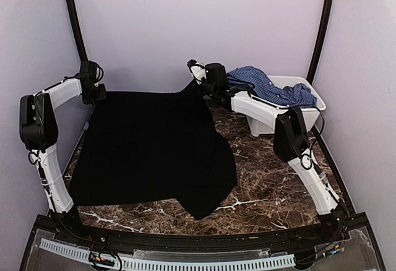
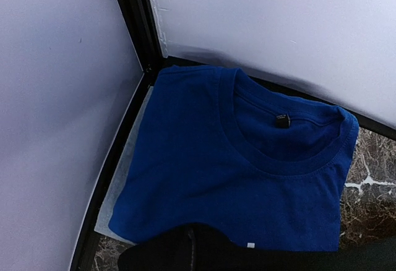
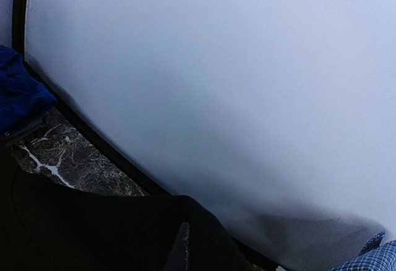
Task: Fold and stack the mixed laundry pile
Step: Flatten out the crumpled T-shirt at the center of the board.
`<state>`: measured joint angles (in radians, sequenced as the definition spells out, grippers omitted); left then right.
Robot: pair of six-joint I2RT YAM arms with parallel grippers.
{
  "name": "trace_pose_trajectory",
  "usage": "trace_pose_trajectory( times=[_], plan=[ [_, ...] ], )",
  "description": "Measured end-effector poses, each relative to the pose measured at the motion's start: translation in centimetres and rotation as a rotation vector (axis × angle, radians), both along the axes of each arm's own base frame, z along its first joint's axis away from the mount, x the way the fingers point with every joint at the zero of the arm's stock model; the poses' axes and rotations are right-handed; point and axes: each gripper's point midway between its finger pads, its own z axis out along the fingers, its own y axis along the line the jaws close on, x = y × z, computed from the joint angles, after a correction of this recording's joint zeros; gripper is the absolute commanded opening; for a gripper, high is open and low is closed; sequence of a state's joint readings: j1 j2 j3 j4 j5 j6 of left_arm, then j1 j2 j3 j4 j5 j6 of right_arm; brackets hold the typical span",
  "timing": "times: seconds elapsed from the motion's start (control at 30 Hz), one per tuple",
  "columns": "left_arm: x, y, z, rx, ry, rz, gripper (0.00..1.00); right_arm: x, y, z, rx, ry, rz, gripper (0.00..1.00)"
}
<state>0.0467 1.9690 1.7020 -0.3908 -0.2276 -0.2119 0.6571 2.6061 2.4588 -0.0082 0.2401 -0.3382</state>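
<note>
Left end effector (image 1: 94, 93) and right end effector (image 1: 203, 79) were both clenched on far corners of black garment (image 1: 154, 147), stretched between and below them. Thin pinch could slip; sagging cloth might rumple folded blue tee (image 2: 235, 159) just beyond left one.

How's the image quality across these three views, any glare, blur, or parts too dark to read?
Top external: evenly lit, no glare; the black garment reads as a flat dark mass, folds barely visible. Left wrist: the royal-blue tee is sharp; the black garment at the bottom edge is underexposed. Right wrist: mostly pale wall with a soft shadow low right; the black garment again lacks detail.
</note>
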Motion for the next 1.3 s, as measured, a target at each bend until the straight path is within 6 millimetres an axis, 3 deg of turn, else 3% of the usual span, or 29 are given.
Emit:
trace_pose_trajectory(
  times=[0.17, 0.23, 0.3, 0.37, 0.5, 0.6, 0.67, 0.83, 0.93, 1.03, 1.1, 1.23, 1.3],
  plan=[
    [-0.4, -0.4, 0.0, -0.033, 0.010, -0.023, 0.00, -0.8, -0.2, 0.3, -0.004, 0.031, 0.014, 0.00],
    [-1.8, -1.1, 0.5, -0.064, 0.000, -0.049, 0.00, -2.1, -0.8, 0.7, -0.006, 0.071, 0.025, 0.00],
    [-3.8, -1.9, 2.2, -0.093, -0.024, -0.077, 0.00, -4.1, -1.7, 2.2, 0.005, 0.109, 0.046, 0.00],
    [-5.8, -2.8, 5.7, -0.116, -0.086, -0.113, 0.00, -6.5, -2.8, 5.8, 0.039, 0.111, 0.070, 0.00],
    [-10.5, -4.6, 15.5, -0.126, -0.288, -0.201, 0.00, -12.1, -5.4, 16.9, 0.155, 0.013, 0.120, 0.00],
    [-16.0, -6.5, 23.0, -0.112, -0.459, -0.288, 0.00, -18.4, -8.2, 26.2, 0.253, -0.110, 0.175, 0.00],
    [-19.9, -7.5, 27.0, -0.103, -0.557, -0.338, 0.00, -23.3, -9.7, 31.3, 0.305, -0.194, 0.219, 0.00],
    [-28.3, -8.6, 33.7, -0.076, -0.739, -0.404, 0.00, -34.5, -12.1, 38.8, 0.399, -0.334, 0.339, 0.00],
    [-32.5, -9.1, 37.2, -0.064, -0.843, -0.438, 0.00, -38.3, -13.9, 41.2, 0.440, -0.384, 0.367, 0.00],
    [-34.6, -9.4, 39.3, -0.056, -0.909, -0.454, 0.00, -39.4, -14.8, 42.3, 0.454, -0.409, 0.356, 0.00],
    [-34.7, -9.3, 39.6, -0.057, -0.918, -0.452, 0.00, -38.8, -14.7, 42.7, 0.446, -0.431, 0.321, 0.00],
    [-32.0, -8.5, 38.5, -0.074, -0.869, -0.395, 0.00, -35.1, -12.9, 42.1, 0.393, -0.461, 0.208, 0.00],
    [-29.0, -7.6, 37.1, -0.081, -0.818, -0.338, 0.00, -31.5, -11.7, 40.7, 0.358, -0.458, 0.142, 0.00]
  ],
)
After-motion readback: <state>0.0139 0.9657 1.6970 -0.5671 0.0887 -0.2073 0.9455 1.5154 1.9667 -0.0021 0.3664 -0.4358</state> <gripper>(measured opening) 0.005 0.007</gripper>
